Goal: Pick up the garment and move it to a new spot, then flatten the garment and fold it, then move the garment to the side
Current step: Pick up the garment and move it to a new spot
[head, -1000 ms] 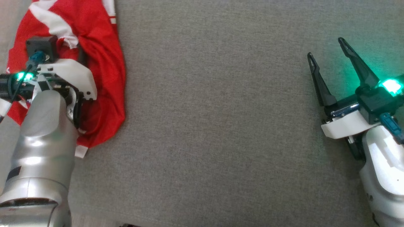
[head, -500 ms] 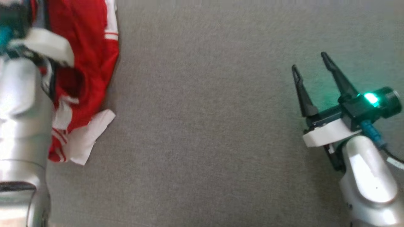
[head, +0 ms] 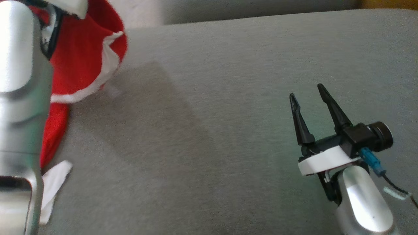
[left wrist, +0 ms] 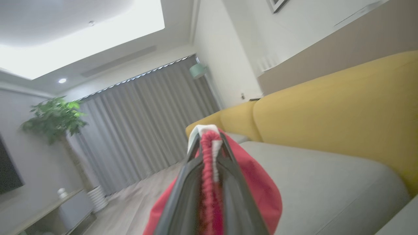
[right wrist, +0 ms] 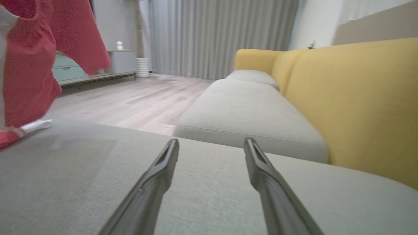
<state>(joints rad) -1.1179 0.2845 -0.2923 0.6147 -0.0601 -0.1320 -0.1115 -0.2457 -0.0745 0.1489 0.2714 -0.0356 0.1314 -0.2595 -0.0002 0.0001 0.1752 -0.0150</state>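
Left forearm (head: pixel 19 81): a silver column up the left edge of the head view, standing in front of part of the cloth.
Left hand (left wrist: pixel 207 137): its two dark fingers are pressed together on a bunched ridge of red cloth with a white edge. In the left wrist view the cloth fills the narrow slot between them and sticks out just past the tips.
Garment (head: pixel 81 55): red with white bands. It hangs from the left hand at the far left of the head view, beside and partly behind the forearm.
Garment, lower end: a white flap lies on the grey cushion (head: pixel 212 114) by the forearm's base. In the right wrist view the hanging cloth's white tip touches the cushion's left part.
Garment, markings: white trim along a curved hem and a white strip at the pinched edge.
Cushion: bare grey fabric between the two arms, with a faint darker patch of shadow just right of the garment.
Right hand (head: pixel 306 90): at the lower right of the head view, well apart from the garment. Its fingers are spread and hold nothing, and the cushion shows between them.
Behind: a yellow sofa back (right wrist: pixel 359 98), a grey curtain (right wrist: pixel 212 36) and a wooden floor (right wrist: pixel 130 101).
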